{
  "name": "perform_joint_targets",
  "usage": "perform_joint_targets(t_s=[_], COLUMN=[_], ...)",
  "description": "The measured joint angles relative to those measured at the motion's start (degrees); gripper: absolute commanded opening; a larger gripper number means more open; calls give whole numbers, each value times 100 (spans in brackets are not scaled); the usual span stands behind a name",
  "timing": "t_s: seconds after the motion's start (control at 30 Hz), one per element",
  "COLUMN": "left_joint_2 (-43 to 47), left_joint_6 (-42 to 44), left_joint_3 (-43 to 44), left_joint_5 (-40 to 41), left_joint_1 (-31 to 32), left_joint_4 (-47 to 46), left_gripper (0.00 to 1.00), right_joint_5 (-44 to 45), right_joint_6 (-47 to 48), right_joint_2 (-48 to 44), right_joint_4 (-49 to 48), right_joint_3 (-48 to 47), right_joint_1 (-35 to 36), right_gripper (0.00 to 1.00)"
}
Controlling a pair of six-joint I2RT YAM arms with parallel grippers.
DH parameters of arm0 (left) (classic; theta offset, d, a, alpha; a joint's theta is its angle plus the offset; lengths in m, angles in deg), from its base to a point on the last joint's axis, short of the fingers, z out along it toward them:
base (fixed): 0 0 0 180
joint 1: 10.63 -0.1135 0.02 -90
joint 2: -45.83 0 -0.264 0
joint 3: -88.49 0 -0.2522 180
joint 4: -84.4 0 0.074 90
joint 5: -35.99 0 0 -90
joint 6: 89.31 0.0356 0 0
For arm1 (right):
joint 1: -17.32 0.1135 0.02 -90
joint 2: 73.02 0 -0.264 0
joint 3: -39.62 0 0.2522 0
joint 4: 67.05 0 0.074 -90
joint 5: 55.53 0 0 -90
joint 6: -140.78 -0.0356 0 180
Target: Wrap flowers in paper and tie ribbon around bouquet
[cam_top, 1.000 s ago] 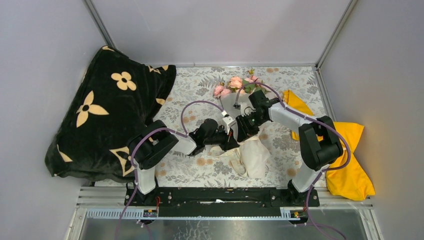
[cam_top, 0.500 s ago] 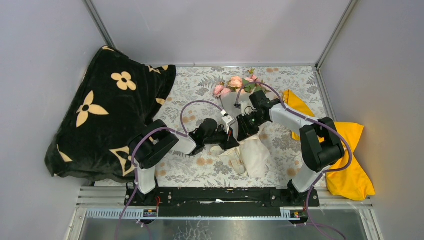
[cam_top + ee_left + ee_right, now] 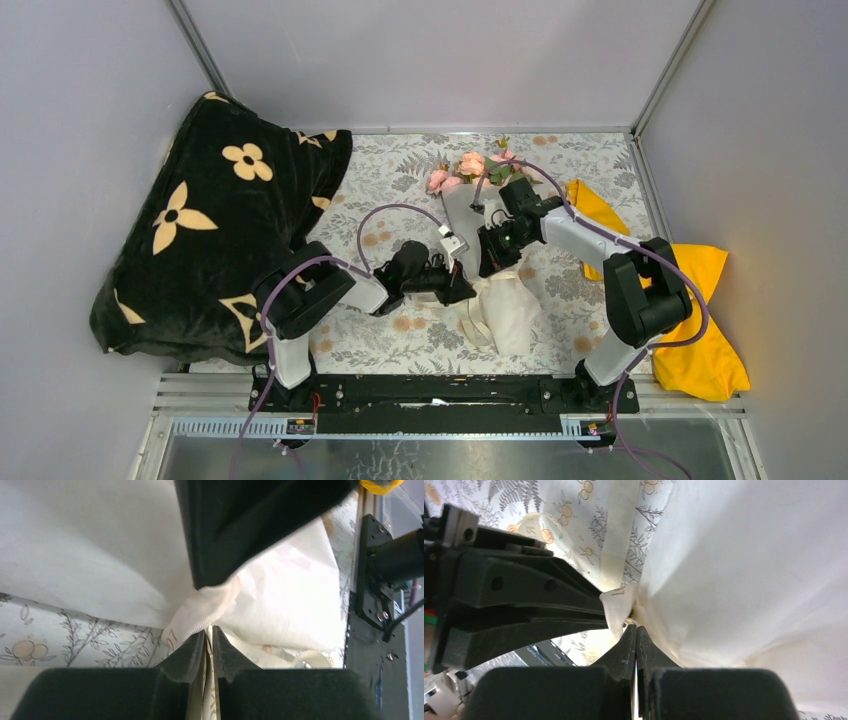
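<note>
The bouquet lies on the tablecloth, with the pink flowers (image 3: 470,163) at its far end and the white paper (image 3: 512,310) wrapped round the stems. Both grippers meet at its waist. The cream ribbon (image 3: 200,612) is bunched there against the paper. My left gripper (image 3: 209,629) (image 3: 462,290) has its jaws a narrow gap apart, and a strand of ribbon runs between them. My right gripper (image 3: 635,627) (image 3: 488,265) has its jaws pressed together at the ribbon (image 3: 616,607), which comes away from its tip. Loose ribbon loops (image 3: 472,325) lie beside the paper.
A black blanket with beige flower prints (image 3: 200,230) covers the left side. A yellow cloth (image 3: 700,330) lies at the right, behind the right arm. The grey floral tablecloth (image 3: 390,170) covers the table. The black mounting rail (image 3: 440,395) runs along the near edge.
The right jaws have closed at the ribbon. The left jaws have parted slightly, and the left gripper has drawn back a little toward the near left.
</note>
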Motion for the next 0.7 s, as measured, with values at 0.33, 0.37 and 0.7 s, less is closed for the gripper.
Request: perform_joint_targets(t_s=[0.33, 0.37, 0.7], left_joint_2=[643, 684, 1165], left_joint_6=[669, 741, 1812], left_joint_3=[-483, -492, -433], left_joint_5=[-608, -651, -1084], left_joint_1=[31, 39, 61], left_joint_4=[-181, -175, 669], left_gripper=[40, 43, 65], right_joint_5=[328, 339, 535], right_joint_6=[-66, -76, -175], right_joint_2=[-118, -136, -424], right_joint_4=[-39, -55, -450], right_joint_3=[-4, -7, 96], right_joint_1=[0, 0, -11], right_gripper=[0, 0, 0])
